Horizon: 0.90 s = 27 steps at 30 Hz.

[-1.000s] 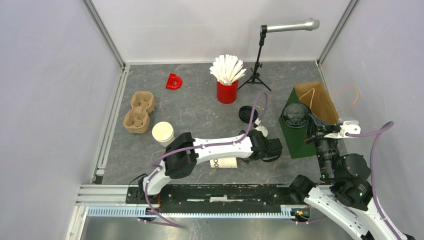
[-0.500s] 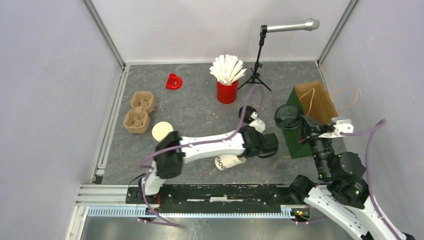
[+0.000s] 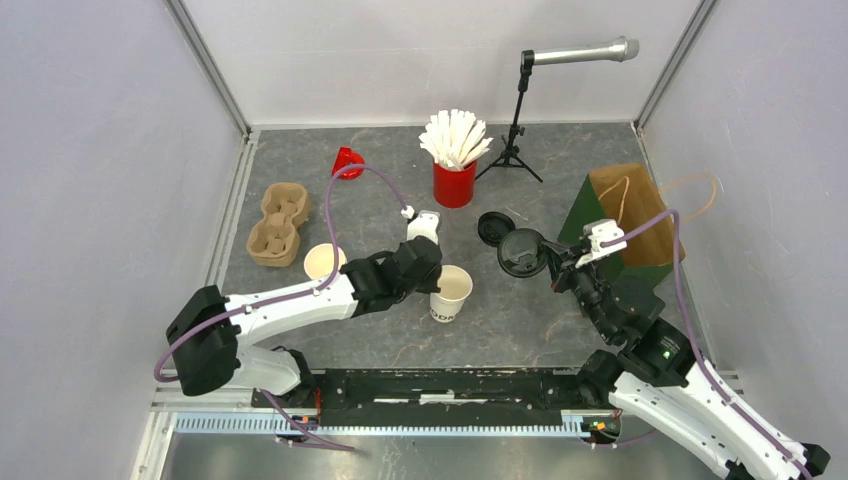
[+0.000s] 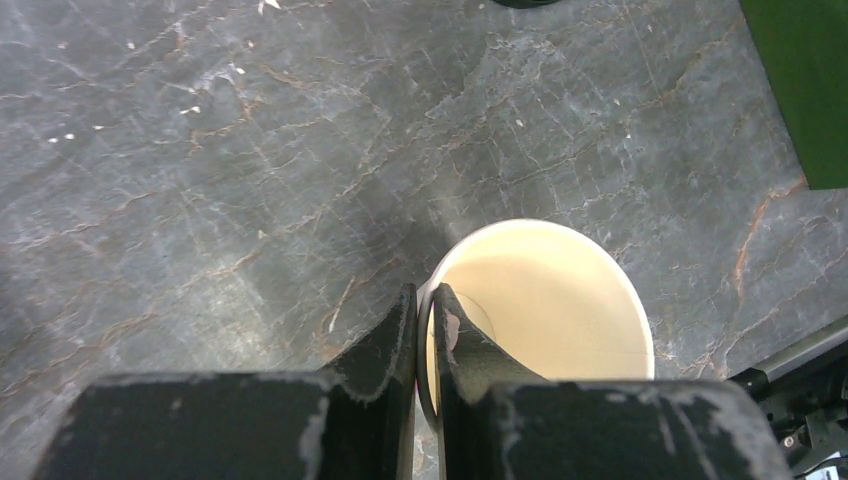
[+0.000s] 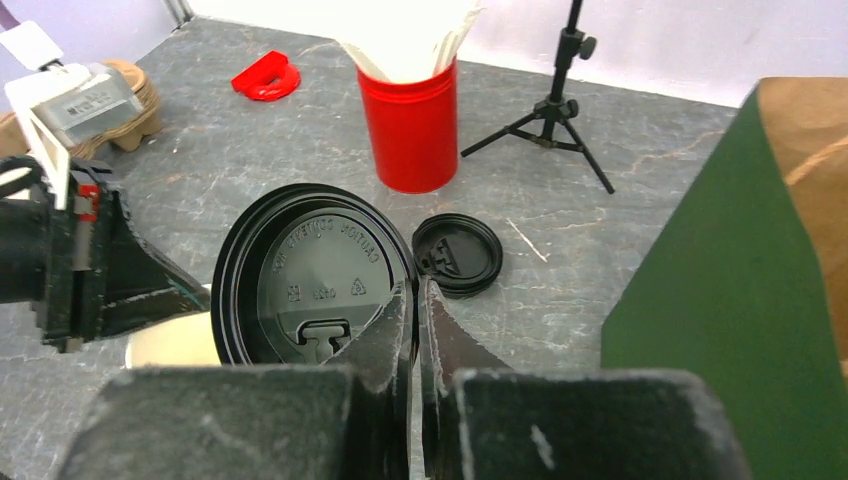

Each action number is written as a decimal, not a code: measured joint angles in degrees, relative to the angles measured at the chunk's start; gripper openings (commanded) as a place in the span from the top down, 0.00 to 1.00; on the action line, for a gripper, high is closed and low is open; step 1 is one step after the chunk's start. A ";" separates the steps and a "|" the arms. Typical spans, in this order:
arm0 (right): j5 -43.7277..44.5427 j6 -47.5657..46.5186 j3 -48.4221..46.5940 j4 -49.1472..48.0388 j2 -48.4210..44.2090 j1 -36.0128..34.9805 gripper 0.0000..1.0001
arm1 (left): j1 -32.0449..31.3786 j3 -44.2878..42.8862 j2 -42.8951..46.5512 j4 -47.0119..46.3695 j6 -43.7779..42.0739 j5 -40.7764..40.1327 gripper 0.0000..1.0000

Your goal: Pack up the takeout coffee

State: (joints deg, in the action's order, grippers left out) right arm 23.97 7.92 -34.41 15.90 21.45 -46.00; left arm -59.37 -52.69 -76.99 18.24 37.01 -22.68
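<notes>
**A:** Where do things stand?

**B:** The left jaws are clenched on the rim of one cup (image 3: 450, 291), one finger inside the wall and one outside. It's upright, mid-tabletop (image 3: 500, 325). Just to its right, the right jaws pinch a lid (image 3: 522, 252) by its edge, up off the tabletop.

**A:** So capping is the step?

**B:** That's my read. The lid should be brought level and centred over the mouth. Then it gets pressed down evenly all round, not at one side only.

**A:** Is the cup actually resting on the tabletop?

**B:** From above I can't quite tell; it may be a touch off it. I'd want it set down, so the push has something under it.

**A:** And that inside finger?

**B:** It sits just where the lid has to seat. Better to hold the outer wall, lower down and lightly, since paper creases.

**A:** The rest?

**B:** The other cup (image 3: 323, 262) stands open beside the carrier (image 3: 278, 228). The spare lid (image 3: 490, 227) lies flat near the red cup (image 3: 455, 183), and the bag (image 3: 640, 210) stands at the right.
</notes>
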 measured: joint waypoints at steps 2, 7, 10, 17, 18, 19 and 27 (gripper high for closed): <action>-1.09 0.37 0.07 -0.57 1.03 0.00 0.97 | 0.04 2.91 0.00 -4.44 -1.07 0.94 0.98; -3.15 1.09 0.68 -2.12 3.30 0.00 0.97 | 0.04 9.03 0.00 -17.44 -2.67 3.06 0.88; -4.37 1.29 1.27 -2.54 4.66 0.00 0.97 | 0.04 10.82 -0.31 -21.94 -3.04 3.78 0.75; -6.43 1.49 1.79 -2.51 6.64 0.00 0.97 | 0.04 12.61 1.44 -25.88 -4.02 4.35 0.44; -6.67 1.49 1.79 -2.49 6.75 0.00 0.96 | 0.04 12.90 3.04 -25.16 -4.37 4.39 0.44; -6.86 1.53 1.79 -2.47 6.84 0.00 0.96 | 0.04 12.92 4.66 -24.44 -4.94 4.42 0.45; -10.80 3.13 0.39 0.33 12.13 0.00 0.95 | -3.26 11.17 24.26 -21.44 -36.33 14.71 0.51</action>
State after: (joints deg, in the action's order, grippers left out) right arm 13.17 11.05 -34.02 16.23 33.58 -46.00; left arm -62.63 -41.52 -52.73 -3.20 0.69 -7.97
